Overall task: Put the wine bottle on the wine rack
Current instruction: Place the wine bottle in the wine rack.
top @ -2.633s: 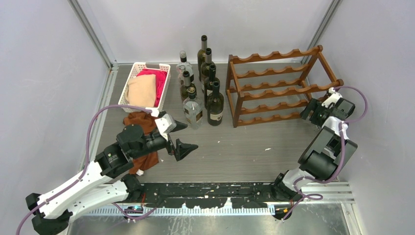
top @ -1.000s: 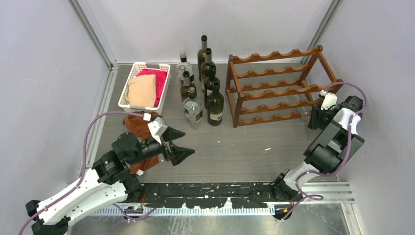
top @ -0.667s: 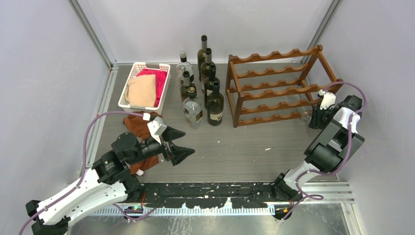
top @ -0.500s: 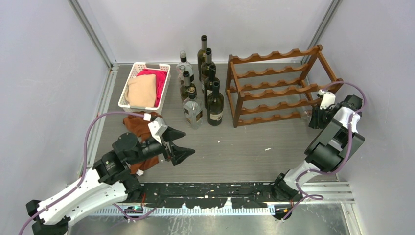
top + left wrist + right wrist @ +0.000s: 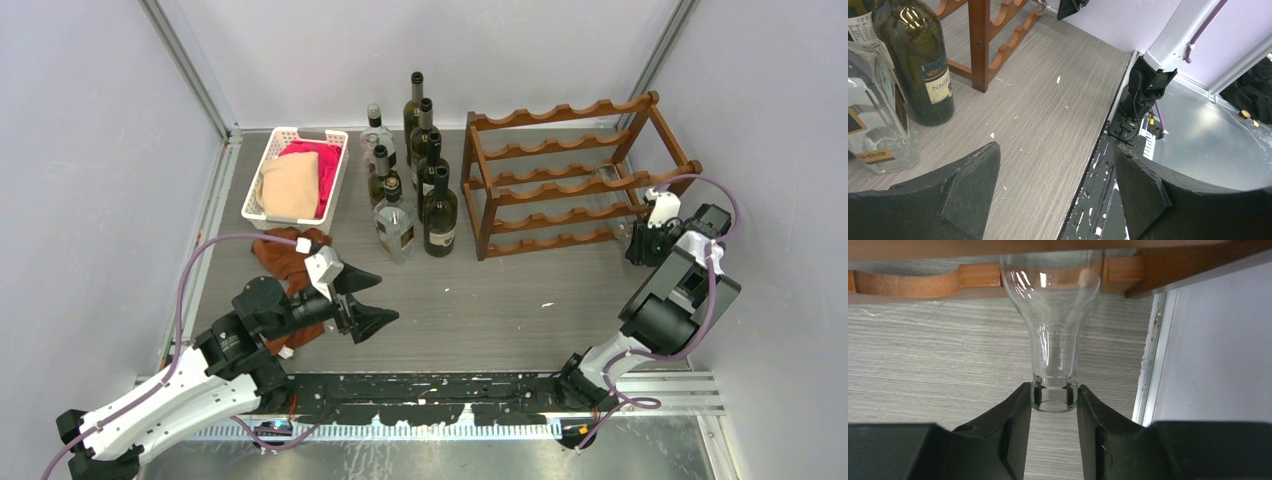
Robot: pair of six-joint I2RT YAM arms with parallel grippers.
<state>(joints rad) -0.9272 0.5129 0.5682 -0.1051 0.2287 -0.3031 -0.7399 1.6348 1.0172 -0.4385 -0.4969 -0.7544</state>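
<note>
The wine bottle [image 5: 1053, 300] is clear glass and lies with its body under the wine rack's scalloped rail [image 5: 908, 282], neck pointing at the camera. My right gripper [image 5: 1054, 392] is shut on the lip of its neck, one finger pressed against each side. From above, that gripper [image 5: 640, 243] sits at the right end of the reddish-brown wine rack [image 5: 570, 180], low by the bottom tier; the bottle itself hardly shows there. My left gripper [image 5: 375, 300] hovers open over the table, left of centre, holding nothing, its jaws wide apart in the left wrist view [image 5: 1058, 155].
Several upright bottles [image 5: 415, 180], dark and clear, stand left of the rack. A white slotted basket [image 5: 270, 165] with pink and tan cloth sits at back left, a brown cloth [image 5: 285, 255] in front of it. The right wall runs close beside the right gripper.
My right gripper's fingers have closed onto the bottle's neck and the wrist has shifted slightly toward the near edge. The left arm has drifted a little toward the near edge, still open.
</note>
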